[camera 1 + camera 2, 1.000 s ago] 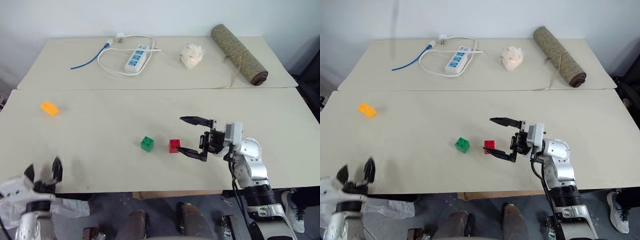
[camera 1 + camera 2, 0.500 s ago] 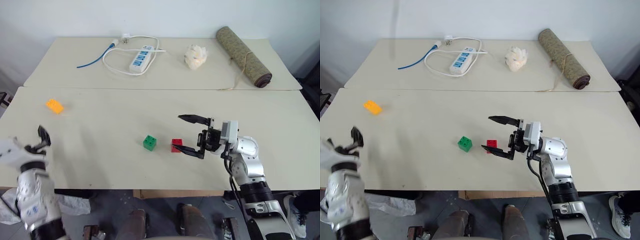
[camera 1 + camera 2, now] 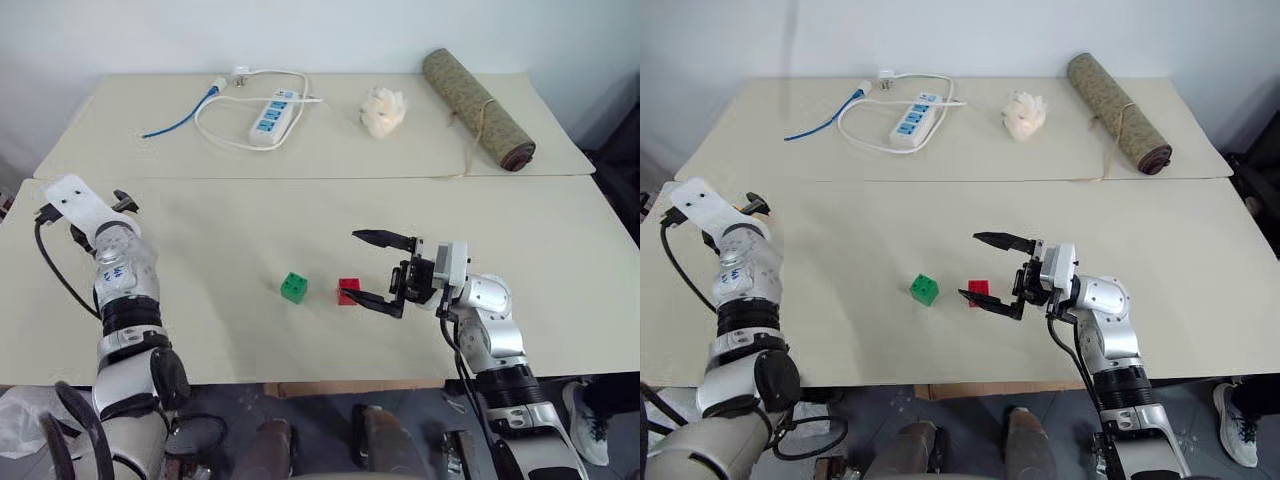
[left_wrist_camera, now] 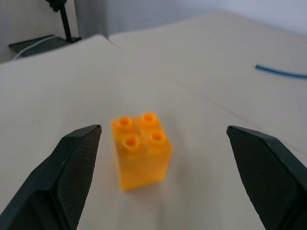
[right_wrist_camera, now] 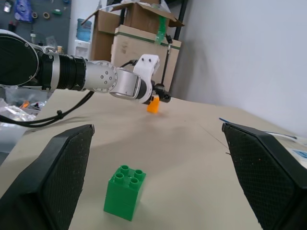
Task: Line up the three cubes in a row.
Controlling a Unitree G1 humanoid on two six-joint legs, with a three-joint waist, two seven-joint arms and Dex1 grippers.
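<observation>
Orange-yellow brick point(image 4: 141, 149): near table's point(image 3: 300, 215) left edge, between spread left gripper point(image 4: 163, 182) fingers, untouched. Green brick point(image 3: 294, 288), red brick point(image 3: 348, 291): side by side near front edge; right gripper point(image 3: 372, 270) spread beside red.

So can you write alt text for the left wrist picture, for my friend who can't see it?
An orange-yellow toy brick with four studs on top stands on a pale table, between the left gripper's two wide-open black jaws, not touching either. Beyond it, a blue cable lies on the table.
</observation>
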